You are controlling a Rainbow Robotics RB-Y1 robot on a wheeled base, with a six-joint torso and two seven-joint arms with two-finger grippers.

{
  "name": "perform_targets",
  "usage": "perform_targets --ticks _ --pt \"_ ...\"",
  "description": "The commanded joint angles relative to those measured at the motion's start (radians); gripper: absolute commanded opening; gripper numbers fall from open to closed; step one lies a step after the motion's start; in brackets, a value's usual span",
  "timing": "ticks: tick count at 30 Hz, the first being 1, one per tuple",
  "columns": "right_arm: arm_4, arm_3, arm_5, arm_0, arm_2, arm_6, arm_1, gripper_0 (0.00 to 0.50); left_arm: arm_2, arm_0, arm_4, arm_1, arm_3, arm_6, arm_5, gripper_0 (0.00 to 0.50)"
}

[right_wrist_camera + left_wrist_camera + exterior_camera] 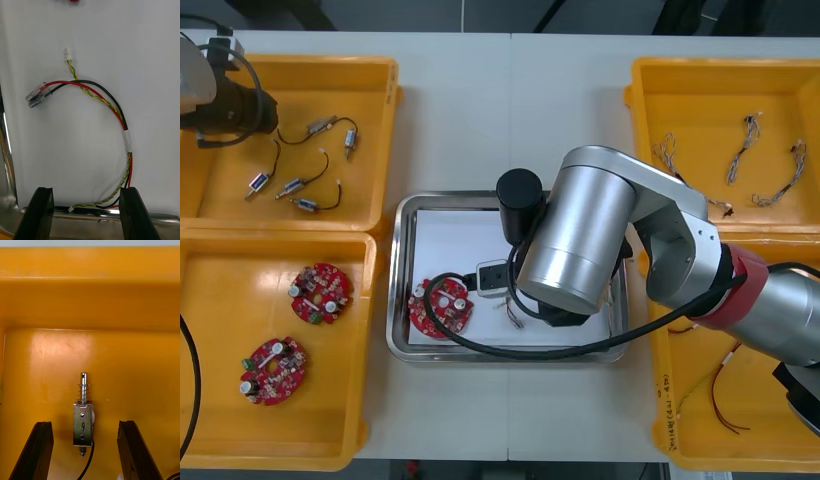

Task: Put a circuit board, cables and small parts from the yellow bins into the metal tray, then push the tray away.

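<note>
At the table's far left corner, the left gripper (85, 423) hangs low inside the far left yellow bin (375, 72). Its fingers (43, 442) are spread wide and hold nothing. A small metal part (83, 423) lies on the bin floor squarely between them, touching neither, its pin pointing away from the wrist and a black lead trailing back. More small metal parts (300, 185) on black leads are scattered across the same bin, on the gripper's tray side.

In the near left yellow bin (210, 440) lie two spare red boards (320, 292).

At centre, the metal tray (394, 340), white inside, carries a round red circuit board (440, 306) at its left end. The right arm (580, 240) reaches over the tray's middle. The right gripper (87, 189) is poised just inside the tray's rim, fingers (129, 210) parted and empty. A cable (112, 107) of red, black and twisted yellow-green strands curls on the white lining ahead of the fingertips. Its near end lies between the fingers and runs close beside one of them — its clear connector rests farther out.

To that arm's right, the far right yellow bin (640, 100) holds pale twisted cables (745, 150), and the near right yellow bin (665, 400) holds red wires (725, 400).
</note>
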State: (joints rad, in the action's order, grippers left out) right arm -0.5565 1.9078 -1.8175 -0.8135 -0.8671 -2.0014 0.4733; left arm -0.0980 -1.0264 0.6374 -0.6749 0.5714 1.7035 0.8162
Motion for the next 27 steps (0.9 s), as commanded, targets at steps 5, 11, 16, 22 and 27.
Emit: perform_targets --ticks 5,11,16,22,27 --pt "0.0 0.066 -0.016 0.011 0.031 0.032 -0.012 0.5 -0.043 -0.035 0.002 0.012 0.002 0.12 -0.048 0.5" --pt "0.0 0.103 -0.082 0.01 0.102 0.038 -0.015 0.5 -0.065 -0.031 0.005 0.017 0.001 0.12 -0.051 0.5" --pt "-0.002 0.154 -0.102 0.01 0.197 0.047 -0.021 0.5 -0.063 -0.009 0.012 0.02 0.002 0.122 -0.06 0.5" --pt "-0.02 0.191 -0.102 0.01 0.332 0.061 -0.021 0.5 -0.072 0.009 0.015 0.02 0.002 0.133 -0.078 0.5" --pt "-0.033 0.206 -0.102 0.01 0.447 0.072 0.002 0.5 -0.074 0.011 0.021 0.018 0.001 0.133 -0.078 0.5"
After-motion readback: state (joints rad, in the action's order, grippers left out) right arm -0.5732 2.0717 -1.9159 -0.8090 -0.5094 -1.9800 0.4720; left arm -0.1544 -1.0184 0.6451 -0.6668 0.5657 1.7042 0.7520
